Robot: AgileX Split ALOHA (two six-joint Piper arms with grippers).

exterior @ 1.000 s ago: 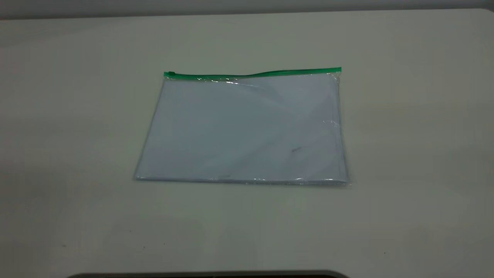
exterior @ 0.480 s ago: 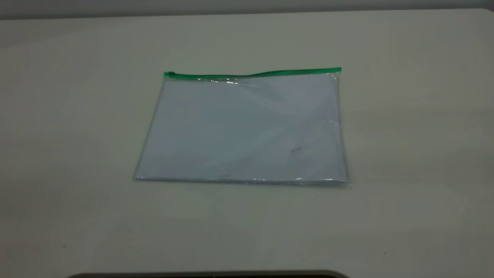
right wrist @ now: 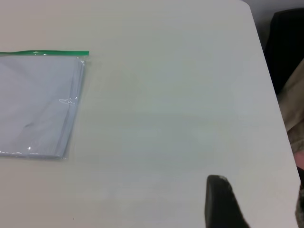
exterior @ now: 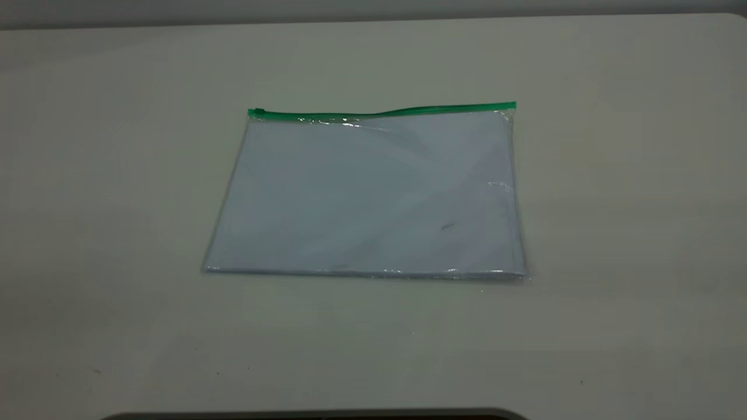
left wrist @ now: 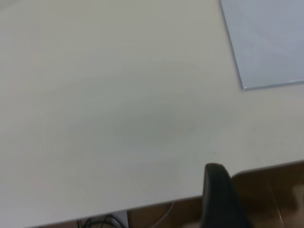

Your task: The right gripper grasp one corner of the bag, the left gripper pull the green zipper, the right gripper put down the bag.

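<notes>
The bag [exterior: 367,192] lies flat in the middle of the white table [exterior: 630,192], pale blue-grey with shiny crinkled edges. The green zipper [exterior: 382,111] runs along its far long side, and the slider tab [exterior: 258,111] sits at the left end. Neither arm shows in the exterior view. The left wrist view shows one near corner of the bag [left wrist: 268,42], far from a black tip of the left gripper [left wrist: 218,194] at the table's edge. The right wrist view holds the bag's right end [right wrist: 38,104] with the zipper's end [right wrist: 45,52]; the right gripper [right wrist: 221,202] hangs well away from it.
The table's front edge [left wrist: 156,204] runs close to the left gripper, with brown floor and cables beyond it. In the right wrist view the table's side edge [right wrist: 275,95] has dark and beige shapes [right wrist: 287,42] past it. A dark rim [exterior: 315,414] shows at the table's near side.
</notes>
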